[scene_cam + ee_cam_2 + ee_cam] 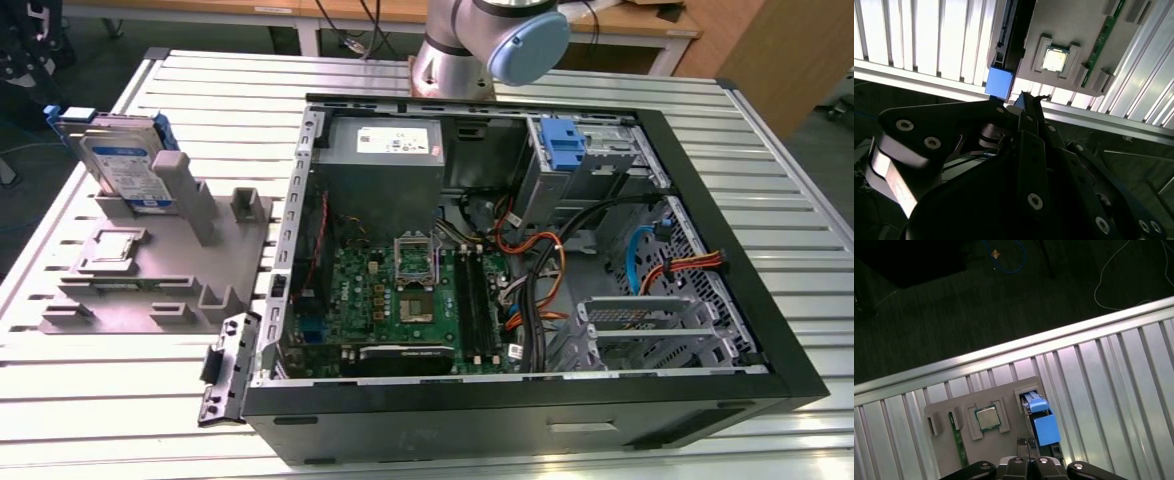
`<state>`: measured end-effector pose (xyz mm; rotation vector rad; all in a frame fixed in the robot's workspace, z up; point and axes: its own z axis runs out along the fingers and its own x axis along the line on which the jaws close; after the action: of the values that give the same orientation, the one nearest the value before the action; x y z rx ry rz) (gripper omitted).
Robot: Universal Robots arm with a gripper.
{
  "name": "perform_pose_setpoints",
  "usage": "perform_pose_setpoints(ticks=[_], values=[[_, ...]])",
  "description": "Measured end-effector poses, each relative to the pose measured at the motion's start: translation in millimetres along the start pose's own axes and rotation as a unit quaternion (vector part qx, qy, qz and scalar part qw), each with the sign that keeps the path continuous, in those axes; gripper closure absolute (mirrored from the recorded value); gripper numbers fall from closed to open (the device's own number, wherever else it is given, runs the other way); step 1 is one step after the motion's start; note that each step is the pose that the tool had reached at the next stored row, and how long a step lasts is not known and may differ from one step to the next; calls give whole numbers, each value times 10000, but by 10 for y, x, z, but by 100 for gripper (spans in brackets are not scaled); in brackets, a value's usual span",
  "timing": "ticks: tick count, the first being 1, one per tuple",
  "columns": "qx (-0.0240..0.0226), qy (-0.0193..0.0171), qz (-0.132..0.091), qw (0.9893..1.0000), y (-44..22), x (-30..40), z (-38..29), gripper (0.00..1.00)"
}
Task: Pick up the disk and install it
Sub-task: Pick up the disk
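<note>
The disk (120, 160), a silver drive with a white-and-blue label in a blue carrier, stands on edge in a slot of the grey fixture (160, 280) at the exterior view's left. Both wrist views look down on it from high above, showing its blue carrier top (1041, 425) (999, 82). My gripper (1027, 442) (1024, 102) hangs well above the disk, apart from it, fingertips together with nothing between them. The open computer case (534, 400) lies in the middle of the slatted table.
The fixture also carries a processor chip (986, 418) (1055, 59) and a green memory stick (958, 450). Inside the case are a grey power supply (387, 150), a motherboard (400, 300), another blue carrier (567, 150), a metal drive cage (654, 330) and loose cables. The arm's base (481, 40) stands behind the case.
</note>
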<state>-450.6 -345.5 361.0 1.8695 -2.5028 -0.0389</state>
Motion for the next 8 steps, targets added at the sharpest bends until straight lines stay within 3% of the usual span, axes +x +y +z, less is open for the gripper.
perform_pose_setpoints(ticks=[8], values=[[35, -10, -14, 10000, 0, 0, 5, 90]])
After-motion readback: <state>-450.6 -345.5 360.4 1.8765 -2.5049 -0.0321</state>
